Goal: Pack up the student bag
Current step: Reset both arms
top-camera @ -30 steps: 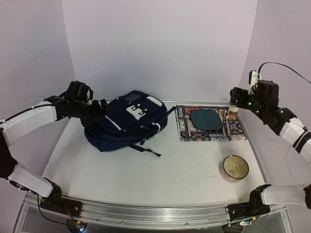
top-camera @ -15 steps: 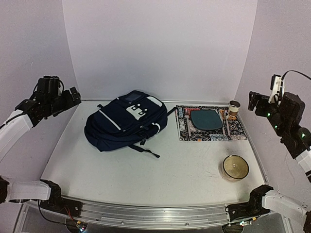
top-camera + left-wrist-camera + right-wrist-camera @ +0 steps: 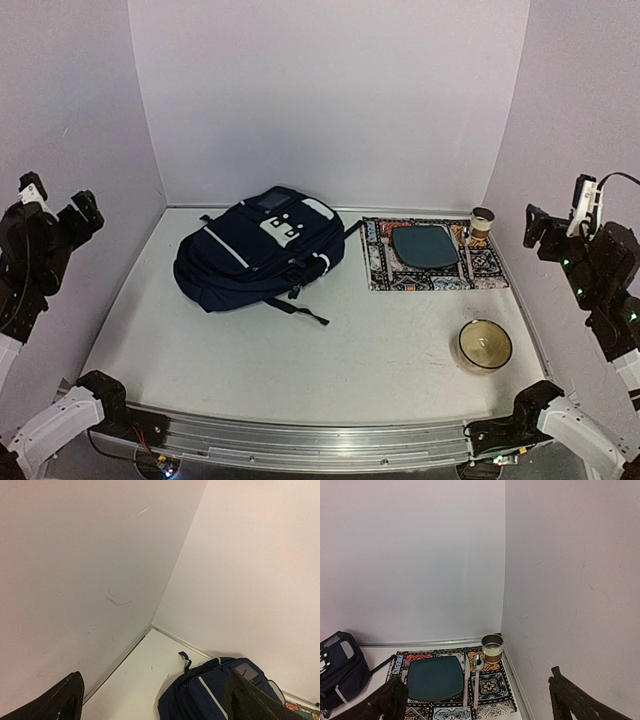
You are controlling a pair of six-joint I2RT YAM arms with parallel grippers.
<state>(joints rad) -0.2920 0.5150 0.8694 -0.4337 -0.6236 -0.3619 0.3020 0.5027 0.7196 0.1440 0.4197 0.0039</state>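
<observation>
We find both arms raised and drawn out to the sides, well apart from everything on the table [image 3: 350,340]. The left gripper [image 3: 154,674] has its jaws spread wide with nothing between them, and its camera looks down past them at the far-left corner. The right gripper [image 3: 476,675] is spread just as wide and is also empty, facing the far-right corner. The student bag [image 3: 262,248] lies flat on the far-left part of the table, its white-patched face up and a black strap trailing toward the near side. We cannot tell whether its zips are open or whether anything is inside. To its right, not touching it, is a patterned mat [image 3: 480,268] carrying a dark teal plate [image 3: 424,245], with a spoon [image 3: 477,672] beside the plate and a cup [image 3: 481,223] at the mat's far-right corner. A bowl [image 3: 485,344] sits nearer, on the right. Neither arm is working on the bag at this moment. We judge that the packing is either not begun or already finished, and the pictures do not settle which.
</observation>
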